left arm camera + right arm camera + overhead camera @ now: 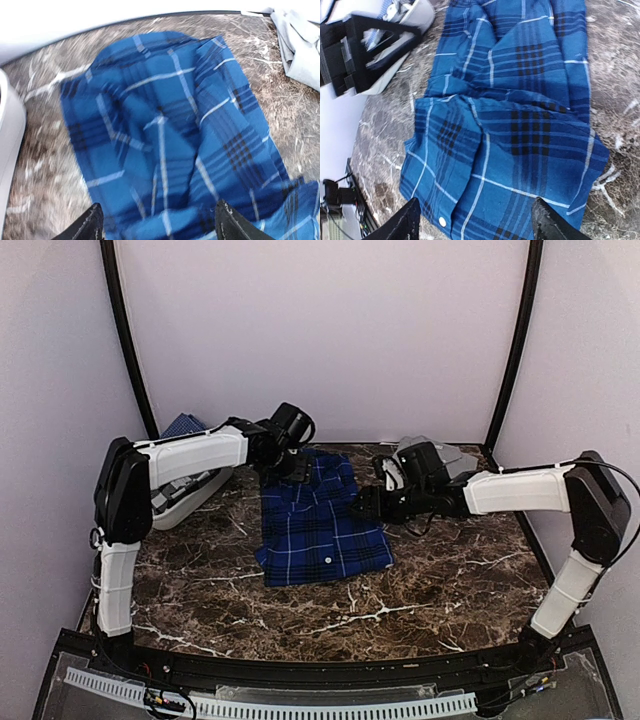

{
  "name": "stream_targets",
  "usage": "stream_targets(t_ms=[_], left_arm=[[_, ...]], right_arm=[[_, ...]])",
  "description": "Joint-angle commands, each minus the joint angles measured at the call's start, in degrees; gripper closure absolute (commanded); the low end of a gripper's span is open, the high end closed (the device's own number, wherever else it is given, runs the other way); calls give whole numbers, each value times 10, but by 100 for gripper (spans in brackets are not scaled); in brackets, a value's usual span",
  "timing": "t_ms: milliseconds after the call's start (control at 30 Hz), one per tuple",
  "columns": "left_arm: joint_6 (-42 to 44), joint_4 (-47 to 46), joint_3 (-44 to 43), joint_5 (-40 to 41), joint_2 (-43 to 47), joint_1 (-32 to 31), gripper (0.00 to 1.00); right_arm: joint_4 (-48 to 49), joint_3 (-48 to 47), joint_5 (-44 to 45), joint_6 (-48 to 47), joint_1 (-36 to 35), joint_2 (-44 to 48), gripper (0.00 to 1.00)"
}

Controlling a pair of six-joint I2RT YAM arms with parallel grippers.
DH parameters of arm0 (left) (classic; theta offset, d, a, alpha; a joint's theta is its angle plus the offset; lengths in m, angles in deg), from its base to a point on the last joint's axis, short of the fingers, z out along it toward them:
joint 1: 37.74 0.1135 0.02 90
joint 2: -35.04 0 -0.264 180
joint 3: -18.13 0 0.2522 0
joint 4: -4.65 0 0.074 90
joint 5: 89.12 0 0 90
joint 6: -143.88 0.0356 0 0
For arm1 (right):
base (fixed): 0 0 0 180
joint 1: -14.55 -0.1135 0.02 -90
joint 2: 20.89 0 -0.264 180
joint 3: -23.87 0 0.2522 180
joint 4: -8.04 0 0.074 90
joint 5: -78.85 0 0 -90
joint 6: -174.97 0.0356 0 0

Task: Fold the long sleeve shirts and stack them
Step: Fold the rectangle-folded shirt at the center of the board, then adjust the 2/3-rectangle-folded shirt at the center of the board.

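The blue and black plaid shirt [322, 525] lies folded in the middle of the marble table. My left gripper [291, 467] hovers over its far left corner. In the left wrist view the shirt [165, 145] fills the frame, and the left gripper [160, 229] is open with cloth lying loose below it. My right gripper [366, 506] is at the shirt's right edge. It is open [475, 227] above the plaid shirt [510, 125], near a white button [442, 221]. The grey shirt [452, 456] lies bunched at the back right, behind the right arm, and its edge [300, 45] shows in the left wrist view.
A white basket [188, 496] stands at the back left under the left arm, with blue patterned cloth [184, 425] behind it. Its rim [10, 130] shows beside the shirt in the left wrist view. The left gripper's black body [355, 50] appears in the right wrist view.
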Motion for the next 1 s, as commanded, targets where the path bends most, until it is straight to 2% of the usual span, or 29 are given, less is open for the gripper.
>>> stream_targets(t_ms=[0, 133, 233, 433, 533, 733, 867, 933, 967], left_arm=[[-74, 3, 115, -50, 115, 16, 26], [-114, -44, 233, -103, 178, 34, 30], [-133, -78, 307, -136, 204, 47, 33], [-151, -141, 375, -193, 201, 68, 33], [-157, -192, 387, -238, 187, 74, 33], [-163, -216, 365, -249, 144, 75, 36], [-165, -210, 352, -250, 124, 75, 43], [-166, -211, 351, -248, 122, 75, 51], [-166, -210, 350, -248, 123, 75, 58]], right_arm=[[-67, -38, 89, -50, -6, -25, 31], [-102, -72, 129, -76, -1, -55, 40], [-99, -82, 127, -85, 6, -67, 41], [-100, -96, 125, -92, 24, -90, 42], [-96, -99, 125, -94, 31, -99, 43], [-84, -104, 114, -97, 41, -118, 47], [-82, -114, 110, -101, 42, -130, 52], [-79, -118, 103, -103, 41, -134, 54], [-80, -122, 101, -103, 41, -138, 56]])
